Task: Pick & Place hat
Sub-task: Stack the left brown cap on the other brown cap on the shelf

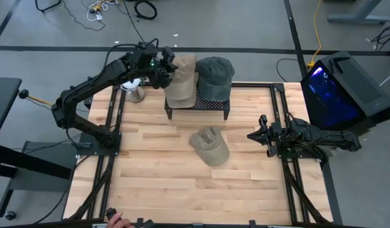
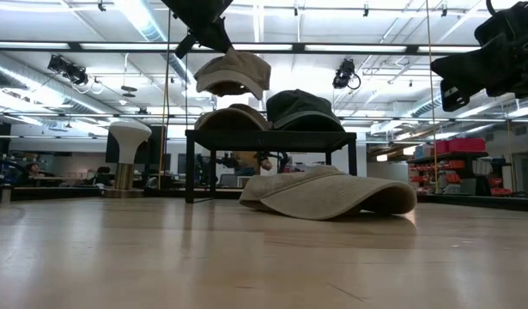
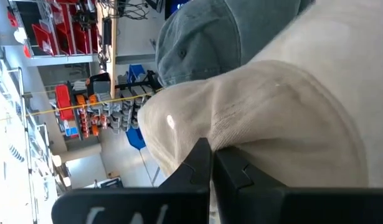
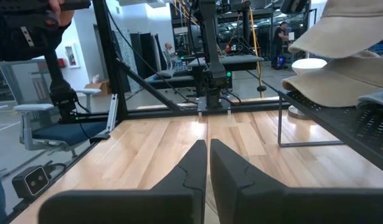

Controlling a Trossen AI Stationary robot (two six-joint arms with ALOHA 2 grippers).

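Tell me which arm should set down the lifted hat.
Left. The left end effector is shut on the beige hat, holding it above another beige hat on the black rack. The right end effector is shut and waits at the table's right edge, holding nothing.

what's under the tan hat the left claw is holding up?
Under the raised tan hat, held by the left claw, a second tan cap sits on the black rack, beside a dark grey cap. The rack surface beneath them is covered.
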